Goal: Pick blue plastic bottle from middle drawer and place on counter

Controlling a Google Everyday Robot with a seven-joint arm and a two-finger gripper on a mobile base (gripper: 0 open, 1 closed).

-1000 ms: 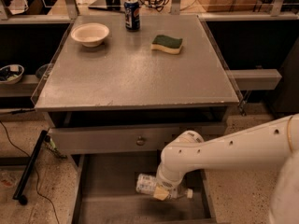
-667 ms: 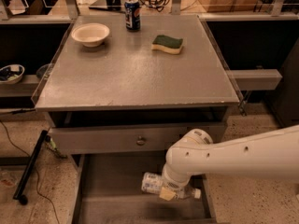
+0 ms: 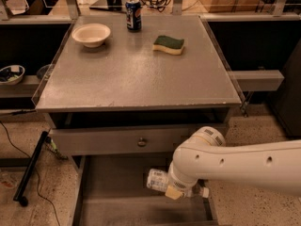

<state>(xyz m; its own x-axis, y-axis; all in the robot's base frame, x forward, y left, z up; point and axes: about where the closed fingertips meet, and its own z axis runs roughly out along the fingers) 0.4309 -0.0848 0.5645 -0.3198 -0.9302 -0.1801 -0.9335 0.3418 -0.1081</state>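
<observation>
The blue plastic bottle (image 3: 157, 179) lies sideways in the grasp of my gripper (image 3: 181, 191), just above the bare bottom of the open middle drawer (image 3: 117, 185). Its pale label end sticks out left of the wrist and its white cap (image 3: 203, 192) shows on the right. The gripper is shut on the bottle, and the white arm (image 3: 244, 166) reaches in from the right and hides most of the fingers. The grey speckled counter (image 3: 136, 74) is above, behind the drawer.
On the counter stand a cream bowl (image 3: 91, 34), a dark blue Pepsi can (image 3: 133, 15) and a green-yellow sponge (image 3: 168, 44). A closed drawer front with a round knob (image 3: 141, 141) sits above the open drawer. A black pole (image 3: 30, 168) lies on the floor at left.
The gripper and the bottle have moved together a little to the right and slightly up. Nothing on the counter has moved.
</observation>
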